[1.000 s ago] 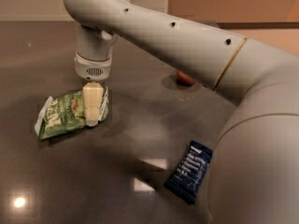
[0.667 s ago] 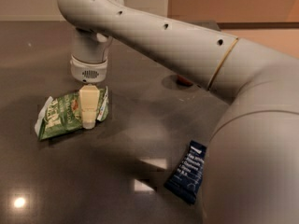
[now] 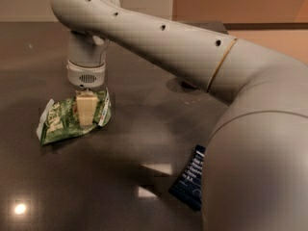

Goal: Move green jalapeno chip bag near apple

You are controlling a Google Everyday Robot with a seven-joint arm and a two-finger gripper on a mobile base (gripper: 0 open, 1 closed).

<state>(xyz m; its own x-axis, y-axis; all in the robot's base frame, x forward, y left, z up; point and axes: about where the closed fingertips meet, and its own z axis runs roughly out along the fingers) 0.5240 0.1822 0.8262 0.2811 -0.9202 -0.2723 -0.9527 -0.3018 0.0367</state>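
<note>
The green jalapeno chip bag lies crumpled on the dark table at the left. My gripper points straight down from its white wrist and sits on the bag's right half, touching it. The apple is hidden behind my arm, which crosses the table from the right; only a dark shadow shows under the arm at the middle.
A dark navy bar wrapper lies at the front, partly covered by my arm's big near segment. The dark glossy table shows bright light reflections. A tan wall stands behind its far edge.
My arm has shifted a little left over the bag. The small red edge of the apple that showed beneath the arm is now covered.
</note>
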